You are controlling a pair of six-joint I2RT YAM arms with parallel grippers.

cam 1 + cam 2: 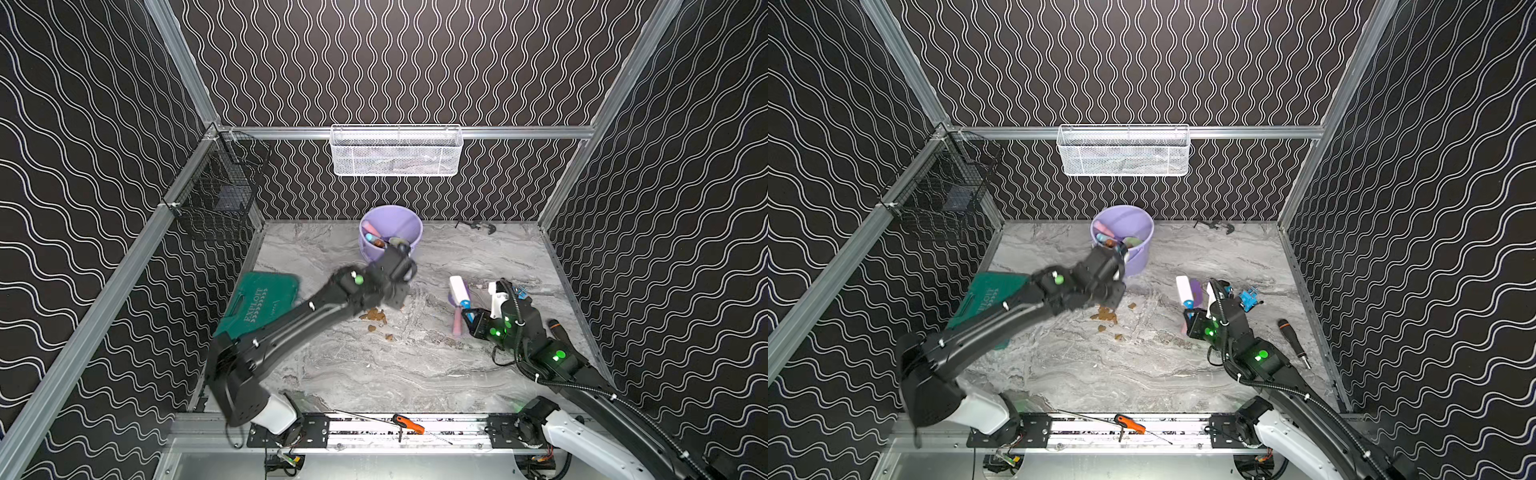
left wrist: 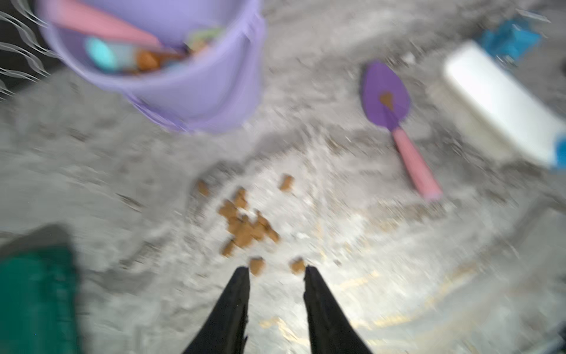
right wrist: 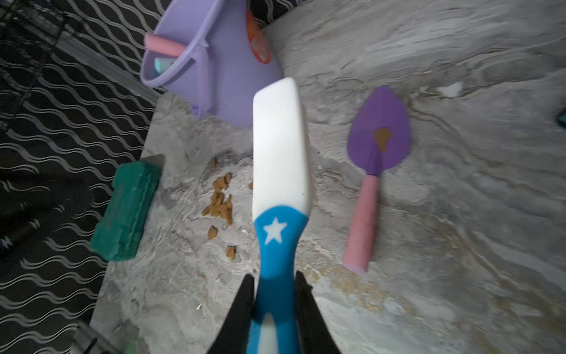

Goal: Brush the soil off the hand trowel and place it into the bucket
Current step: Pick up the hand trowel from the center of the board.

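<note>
Black wavy-lined walls (image 1: 395, 62), grey marble tabletop (image 1: 415, 374), aluminium frame rails (image 1: 519, 132)

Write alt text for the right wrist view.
The right gripper grips a blue-and-white brush by its blue handle over a marble table. Beside it lies a purple trowel with a pink handle and a soil clump on its blade. Loose soil crumbs, a lilac bucket and a green case sit on the brush's other side.
</note>
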